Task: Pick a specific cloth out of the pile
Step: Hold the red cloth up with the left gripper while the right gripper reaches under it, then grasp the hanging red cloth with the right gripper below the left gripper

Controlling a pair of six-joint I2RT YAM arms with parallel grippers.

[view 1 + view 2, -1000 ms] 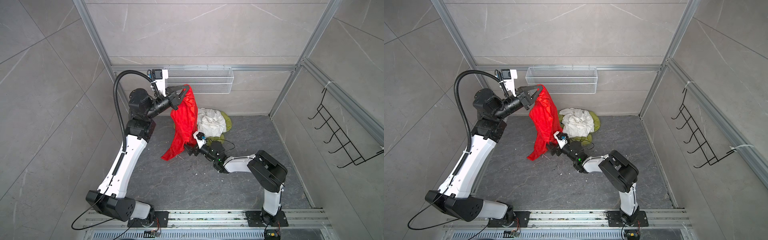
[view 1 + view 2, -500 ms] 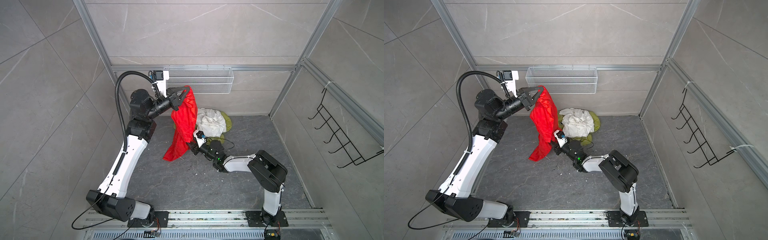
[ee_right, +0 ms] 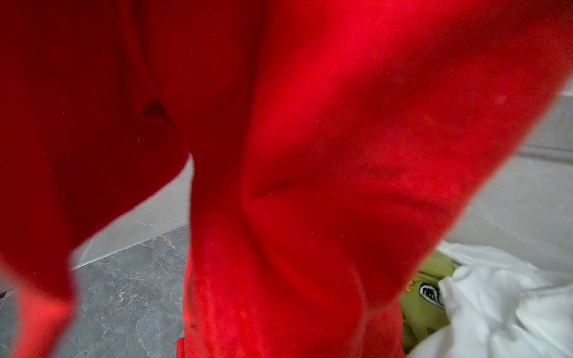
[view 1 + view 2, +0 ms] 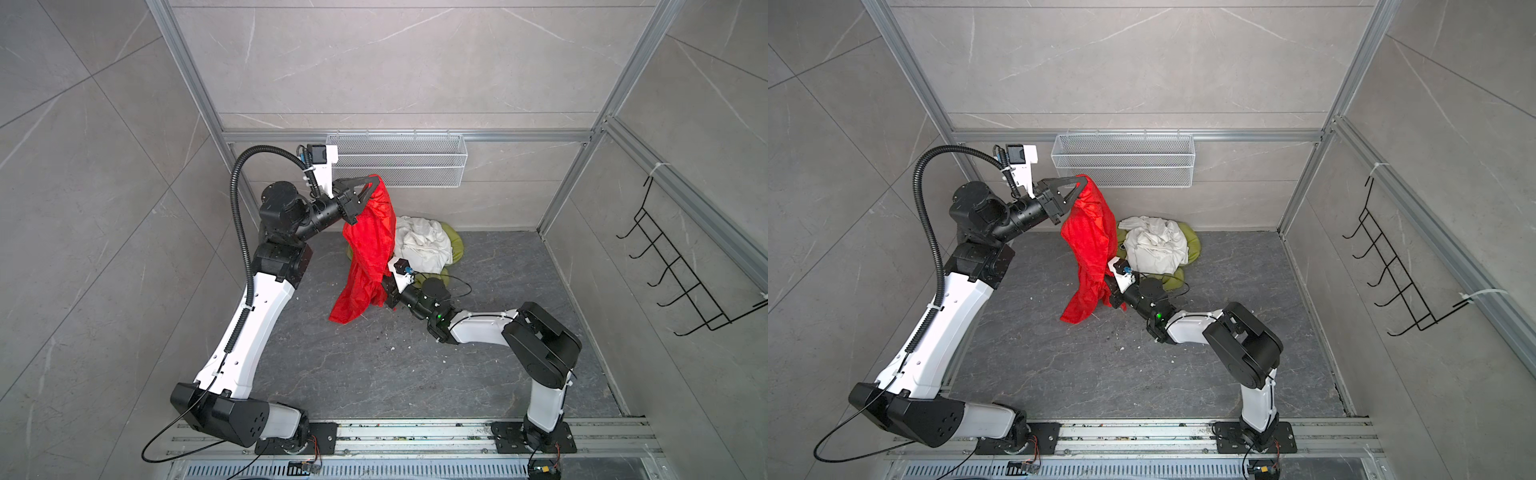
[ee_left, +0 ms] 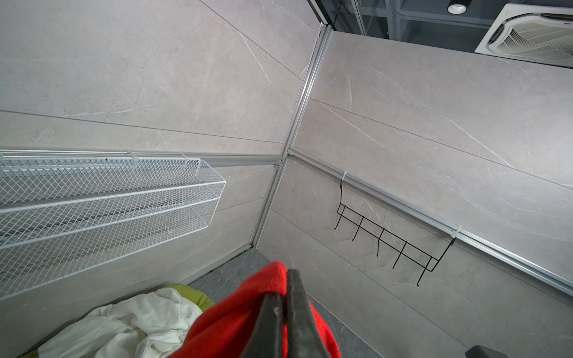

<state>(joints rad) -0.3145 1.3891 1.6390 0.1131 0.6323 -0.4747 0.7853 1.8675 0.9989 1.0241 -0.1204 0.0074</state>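
Two closed grippers hold one red cloth [image 4: 370,241] lengthwise: we log left gripper [image 4: 377,181] at twelve o'clock, right gripper [image 4: 385,291] at six.

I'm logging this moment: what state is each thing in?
red cloth, lifted, hanging
left gripper, shut on its top
right gripper, shut on its lower folds
white cloth, crumpled atop the olive-green cloth
olive-green cloth, lying on the floor
wire basket, empty
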